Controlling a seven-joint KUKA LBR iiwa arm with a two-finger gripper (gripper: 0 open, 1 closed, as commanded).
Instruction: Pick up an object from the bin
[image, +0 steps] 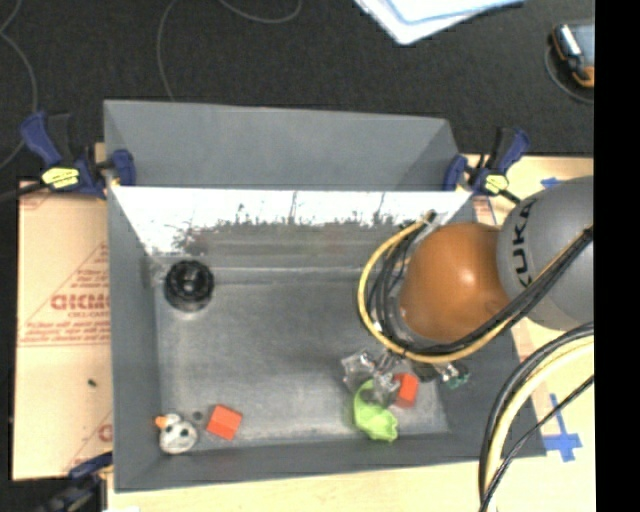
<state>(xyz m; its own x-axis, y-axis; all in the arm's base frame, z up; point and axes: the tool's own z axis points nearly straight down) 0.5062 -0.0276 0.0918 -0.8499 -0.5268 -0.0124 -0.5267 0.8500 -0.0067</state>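
The end effector (378, 378) hangs low in the lower right of the bin (140, 330), just above a green lump (376, 420) and beside a small red block (406, 390). Whether it is spread or closed cannot be told.

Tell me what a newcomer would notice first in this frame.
The arm's orange wrist cover dominates the right side of the bin, with the gripper below it, over a bright green lump and a small red piece at front right. A black round thing sits alone at back left. An orange block lies beside a small white round thing at front left.
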